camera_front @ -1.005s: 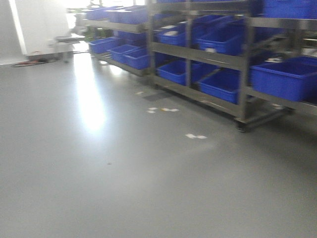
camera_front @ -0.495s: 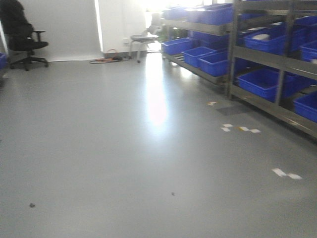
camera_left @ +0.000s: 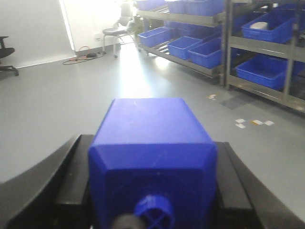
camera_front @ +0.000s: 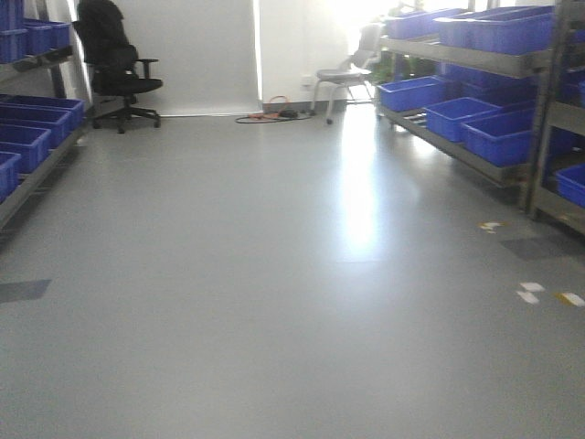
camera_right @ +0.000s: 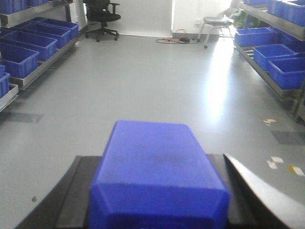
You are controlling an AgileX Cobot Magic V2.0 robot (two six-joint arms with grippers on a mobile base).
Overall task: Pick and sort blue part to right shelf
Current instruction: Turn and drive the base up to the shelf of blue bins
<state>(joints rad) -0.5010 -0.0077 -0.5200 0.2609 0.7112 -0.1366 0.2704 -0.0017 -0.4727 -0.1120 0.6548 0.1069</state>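
In the left wrist view my left gripper (camera_left: 151, 191) is shut on a deep-blue part (camera_left: 152, 157), its round neck toward the camera, black fingers (camera_left: 71, 176) pressed on both sides. In the right wrist view my right gripper (camera_right: 155, 191) is shut on a second blue part (camera_right: 155, 171), held between black fingers (camera_right: 74, 195). The right shelf (camera_front: 494, 155), a grey steel rack with blue bins, runs along the right side in the front view; it also shows in the left wrist view (camera_left: 224, 43) and the right wrist view (camera_right: 274, 71). Neither gripper shows in the front view.
A second rack with blue bins (camera_front: 27, 137) lines the left wall. A black office chair (camera_front: 114, 64) and a grey chair (camera_front: 347, 69) stand at the far wall, with cables (camera_front: 274, 114) on the floor. White tape marks (camera_front: 548, 294) lie near the right shelf.
The front view has swung left: the right shelf slid from the centre to the right edge, and the left rack and black chair came into view.
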